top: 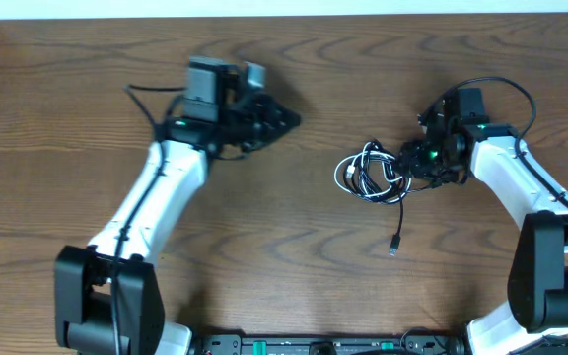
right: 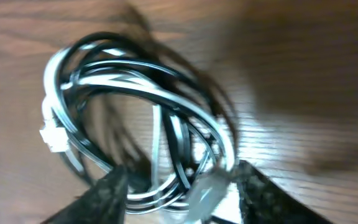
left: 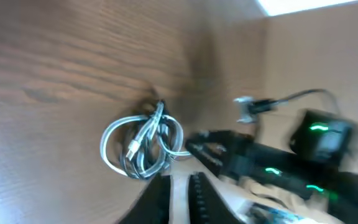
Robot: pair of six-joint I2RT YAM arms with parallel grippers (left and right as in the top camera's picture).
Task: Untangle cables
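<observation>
The white cable (top: 347,174) and the black cable (top: 399,212) lie looped together in one small bundle at the table's middle right. A black plug end (top: 394,248) trails toward the front. My right gripper (top: 403,165) is open at the bundle's right edge. In the right wrist view its fingers (right: 182,171) straddle the loops of white cable (right: 135,87) and black cable (right: 98,38), with a pale plug (right: 207,190) between them. My left gripper (top: 289,118) is shut and empty, well left of the bundle. In the left wrist view (left: 180,185) it faces the bundle (left: 143,144).
The wooden table (top: 264,247) has a pale wall along its back edge (top: 284,8). The right arm (left: 272,165) with green lights shows in the left wrist view, beside the bundle. Thicker black arm wires (top: 506,87) loop above the right wrist.
</observation>
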